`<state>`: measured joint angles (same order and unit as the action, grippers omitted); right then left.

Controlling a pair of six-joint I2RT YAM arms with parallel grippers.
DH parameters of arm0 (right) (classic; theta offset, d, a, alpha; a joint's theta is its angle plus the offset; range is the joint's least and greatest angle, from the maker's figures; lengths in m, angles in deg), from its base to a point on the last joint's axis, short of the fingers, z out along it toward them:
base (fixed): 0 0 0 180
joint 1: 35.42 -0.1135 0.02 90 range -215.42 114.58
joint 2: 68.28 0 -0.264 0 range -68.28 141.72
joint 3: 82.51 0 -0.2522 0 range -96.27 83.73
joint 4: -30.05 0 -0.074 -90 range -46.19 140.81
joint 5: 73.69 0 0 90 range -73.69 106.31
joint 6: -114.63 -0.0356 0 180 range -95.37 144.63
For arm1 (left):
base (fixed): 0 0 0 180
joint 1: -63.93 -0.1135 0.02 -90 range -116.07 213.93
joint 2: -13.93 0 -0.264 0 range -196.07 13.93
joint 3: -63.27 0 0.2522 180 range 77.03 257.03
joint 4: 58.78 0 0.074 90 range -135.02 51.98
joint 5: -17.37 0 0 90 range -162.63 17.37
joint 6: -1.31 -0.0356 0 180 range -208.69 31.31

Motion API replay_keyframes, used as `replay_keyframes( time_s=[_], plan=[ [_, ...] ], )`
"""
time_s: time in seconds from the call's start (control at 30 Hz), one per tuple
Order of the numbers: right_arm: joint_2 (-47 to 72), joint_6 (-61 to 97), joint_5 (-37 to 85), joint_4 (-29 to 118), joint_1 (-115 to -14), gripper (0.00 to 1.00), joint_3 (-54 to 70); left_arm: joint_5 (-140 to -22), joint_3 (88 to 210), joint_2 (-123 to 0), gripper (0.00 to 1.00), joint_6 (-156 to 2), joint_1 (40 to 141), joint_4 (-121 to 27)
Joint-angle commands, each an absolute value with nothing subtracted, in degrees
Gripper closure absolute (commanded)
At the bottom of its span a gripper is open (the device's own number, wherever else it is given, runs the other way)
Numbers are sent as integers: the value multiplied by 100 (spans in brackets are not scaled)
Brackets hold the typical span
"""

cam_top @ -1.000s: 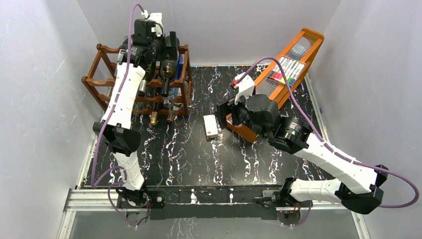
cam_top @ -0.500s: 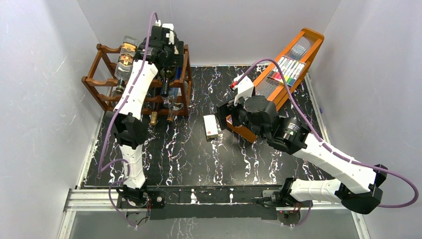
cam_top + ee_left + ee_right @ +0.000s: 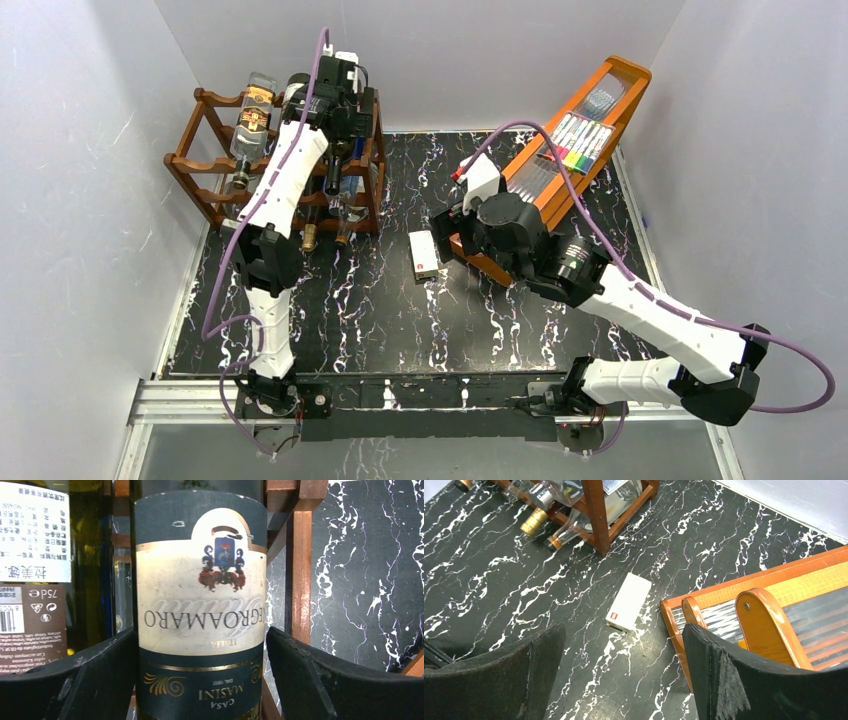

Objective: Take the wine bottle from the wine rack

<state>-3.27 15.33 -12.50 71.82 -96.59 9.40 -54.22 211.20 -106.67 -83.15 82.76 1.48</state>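
Left arm stands further right along rack than before; left end effector spreads wide astride bottle; right end effector hangs wide above counter.

At the table's far left corner, the left arm hid the left gripper from above. The wrist view cropped the wine bottle at neck and base; finger contact was unclear.

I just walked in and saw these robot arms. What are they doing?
The left gripper is at the wine rack, with its fingers on either side of a dark wine bottle lying in the rack. It's hard to tell whether it is squeezing yet. The right gripper hangs open and empty above the table, near a small white box.
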Motion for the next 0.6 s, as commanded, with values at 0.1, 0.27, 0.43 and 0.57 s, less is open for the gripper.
replay_keyframes(
  time_s=[0.1,0.27,0.43,0.57],
  plan=[
    [-253,1643,-1449,7013,-9681,2,895,-5373,21391,-10548,24,-8295,8301,139],
    [-233,1639,-1447,7004,-9685,2,910,-5351,21429,-10439,39,-8279,8302,92],
    [-190,1639,-1458,6975,-9681,2,911,-5376,21498,-10234,51,-8226,8300,14],
    [-154,1646,-1445,6937,-9686,2,895,-5433,21538,-10023,58,-8150,8300,-58]
  ],
)
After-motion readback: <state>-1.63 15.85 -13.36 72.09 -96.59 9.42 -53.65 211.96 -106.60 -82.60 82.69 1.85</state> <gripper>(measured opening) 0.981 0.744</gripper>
